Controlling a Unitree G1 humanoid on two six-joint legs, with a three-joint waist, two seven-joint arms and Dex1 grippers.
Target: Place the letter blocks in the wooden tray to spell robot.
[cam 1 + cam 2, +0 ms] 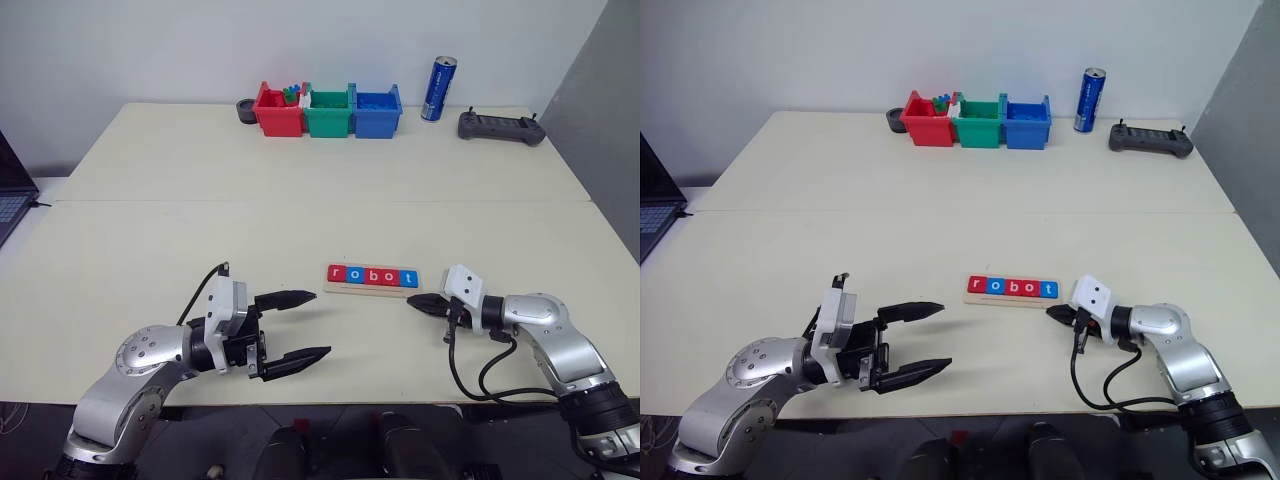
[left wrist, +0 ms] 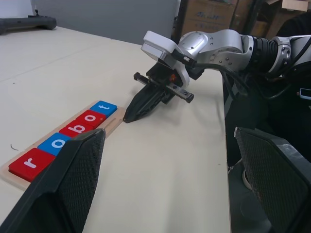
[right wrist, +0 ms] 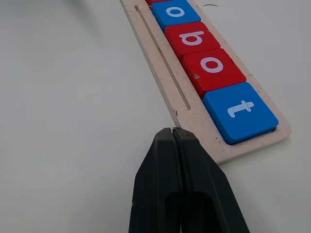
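Observation:
The wooden tray (image 1: 371,290) lies on the table near the front, between my two grippers. Its letter blocks (image 1: 372,276) sit in a row reading r, o, b, o, t: red, blue, red, red, blue. The blue t block (image 3: 240,111) is at the tray's right end. My right gripper (image 1: 413,300) is shut with nothing in it. Its tip (image 3: 172,132) rests low over the table at that end and is against the tray's edge. My left gripper (image 1: 320,324) hovers open and empty to the left of the tray, pointing toward it.
Red (image 1: 277,112), green (image 1: 328,112) and blue (image 1: 377,112) plastic bins stand at the table's far edge. To their right are a blue can (image 1: 438,88) and a dark controller (image 1: 501,126). A laptop (image 1: 10,195) juts in at the left edge.

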